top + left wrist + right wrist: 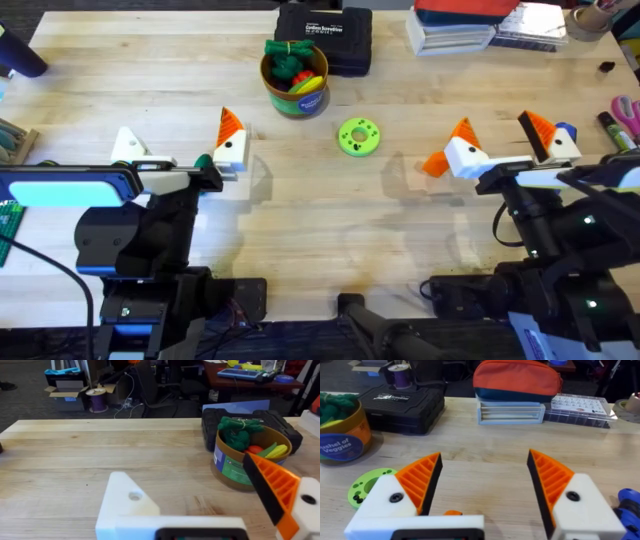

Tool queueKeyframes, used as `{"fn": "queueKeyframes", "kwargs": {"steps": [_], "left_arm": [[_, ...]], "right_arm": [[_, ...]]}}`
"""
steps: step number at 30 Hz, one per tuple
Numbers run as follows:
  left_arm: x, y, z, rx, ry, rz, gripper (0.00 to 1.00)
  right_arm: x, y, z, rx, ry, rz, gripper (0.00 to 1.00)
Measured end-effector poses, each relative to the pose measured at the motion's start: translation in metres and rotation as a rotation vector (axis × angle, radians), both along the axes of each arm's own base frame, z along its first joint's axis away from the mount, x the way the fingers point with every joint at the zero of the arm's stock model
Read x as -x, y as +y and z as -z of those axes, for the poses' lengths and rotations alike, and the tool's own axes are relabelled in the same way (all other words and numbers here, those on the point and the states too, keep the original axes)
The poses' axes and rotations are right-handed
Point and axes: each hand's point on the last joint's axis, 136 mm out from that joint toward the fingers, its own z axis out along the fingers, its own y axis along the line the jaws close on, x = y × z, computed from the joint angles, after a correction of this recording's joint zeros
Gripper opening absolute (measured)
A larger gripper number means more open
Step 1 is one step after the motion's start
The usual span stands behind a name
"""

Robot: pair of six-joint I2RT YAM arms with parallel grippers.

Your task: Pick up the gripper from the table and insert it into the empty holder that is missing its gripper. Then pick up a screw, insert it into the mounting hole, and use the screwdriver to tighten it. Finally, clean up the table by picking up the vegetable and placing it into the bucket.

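Green vegetable by left gripper

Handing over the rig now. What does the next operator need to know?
Left gripper: jaws open, holding nothing. One side is the bare white plastic bracket holder, with no orange tip and an empty mounting hole.
Right gripper: jaws open, holding nothing, both orange tips fitted.
The small dark green piece, likely the vegetable, lies by the left gripper's tipped finger. The round yellow-rimmed bucket stands far centre. A blue object, probably the screwdriver, sits behind the right gripper.
Done: nothing visible.
Left: fit the finger piece, drive the screw, bin the vegetable.
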Motion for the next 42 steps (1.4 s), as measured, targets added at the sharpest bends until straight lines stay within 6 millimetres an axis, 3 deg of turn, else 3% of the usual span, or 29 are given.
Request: {"fn": "queueKeyframes", "kwargs": {"steps": [11, 15, 19, 22, 26, 30, 34, 40, 41, 42], "left_arm": [[0.0, 0.0, 0.0, 0.0, 0.0, -0.002, 0.986], [0.005, 0.0, 0.009, 0.0, 0.086, -0.002, 0.986], [0.021, 0.003, -0.012, -0.002, 0.193, -0.015, 0.985], [0.039, 0.009, -0.031, -0.007, 0.318, -0.052, 0.985], [0.04, 0.012, -0.045, 0.026, 0.47, -0.08, 0.985], [0.03, 0.007, -0.03, 0.052, 0.71, -0.064, 0.985], [0.016, 0.004, -0.019, 0.063, 0.88, -0.059, 0.985], [0.037, 0.006, 0.015, 0.051, 1.144, -0.083, 0.985], [0.038, 0.006, 0.018, 0.052, 1.165, -0.086, 0.964], [0.039, 0.007, 0.02, 0.054, 1.175, -0.09, 0.829]], "right_arm": [[0.0, 0.0, -0.001, 0.0, -0.003, -0.001, 0.994], [0.004, 0.0, 0.003, 0.0, 0.057, 0.001, 0.994], [0.019, -0.001, 0.005, 0.001, 0.218, 0.004, 0.994], [0.034, -0.001, -0.012, 0.001, 0.323, 0.004, 0.994], [0.045, -0.001, -0.047, -0.001, 0.384, 0.004, 0.994], [0.043, -0.001, -0.074, -0.001, 0.385, 0.004, 0.993], [0.04, -0.001, -0.079, -0.001, 0.377, 0.004, 0.993], [0.041, -0.001, -0.079, -0.001, 0.382, 0.004, 0.994], [0.041, -0.001, -0.078, -0.001, 0.383, 0.004, 0.994], [0.041, -0.001, -0.078, -0.001, 0.385, 0.004, 0.994]]}}
